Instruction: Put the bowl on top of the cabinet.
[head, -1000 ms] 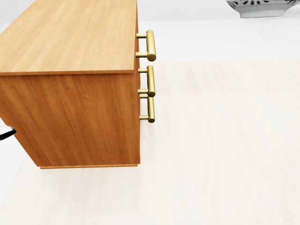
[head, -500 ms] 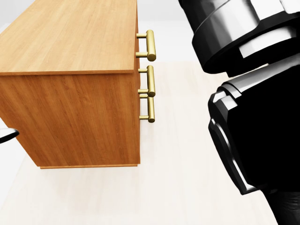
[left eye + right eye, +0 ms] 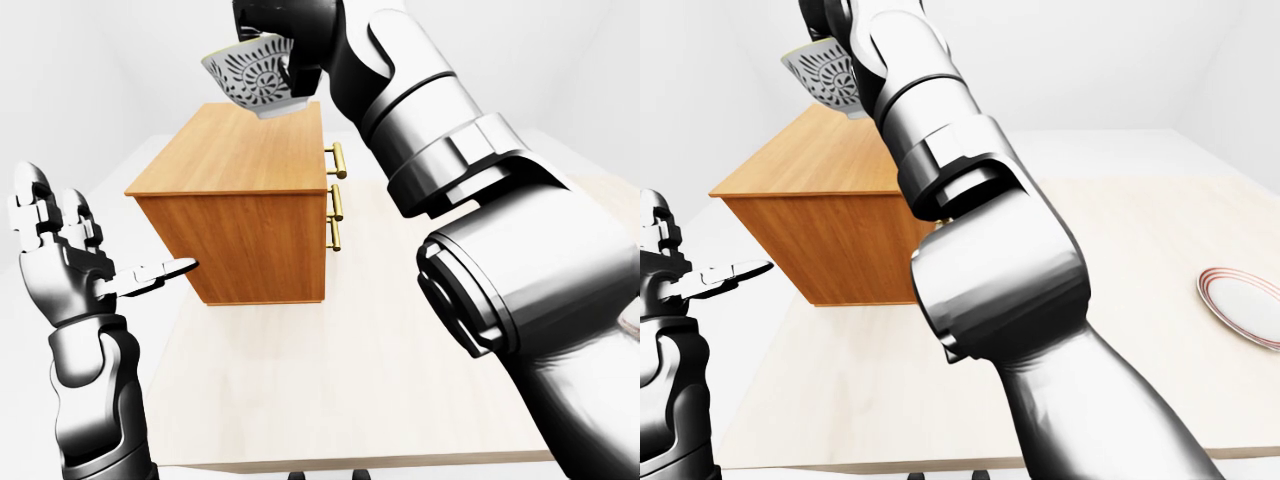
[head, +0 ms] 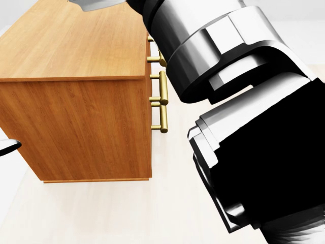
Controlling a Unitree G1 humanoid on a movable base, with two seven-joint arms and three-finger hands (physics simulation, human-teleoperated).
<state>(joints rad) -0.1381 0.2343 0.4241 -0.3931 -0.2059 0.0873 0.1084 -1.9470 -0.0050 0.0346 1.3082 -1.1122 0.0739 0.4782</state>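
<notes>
A white bowl [image 3: 250, 76] with a black pattern hangs tilted in the air just above the wooden cabinet [image 3: 236, 150], near the top of the left-eye view. My right hand [image 3: 292, 62] is shut on the bowl's rim, and its arm reaches in from the right and fills much of every view. In the head view only the bowl's grey underside [image 4: 96, 4] shows, over the cabinet top [image 4: 76, 40]. My left hand [image 3: 95, 235] stands open and raised to the left of the cabinet, holding nothing.
The cabinet stands on a pale table [image 3: 350, 380], with brass drawer handles [image 4: 162, 101] on its right side. A red-rimmed white plate [image 3: 1245, 305] lies at the table's right edge in the right-eye view. White walls surround the table.
My right arm has swung leftward across the head view, carrying the bowl from the top right to above the cabinet top. The left hand and the cabinet have stayed put.
</notes>
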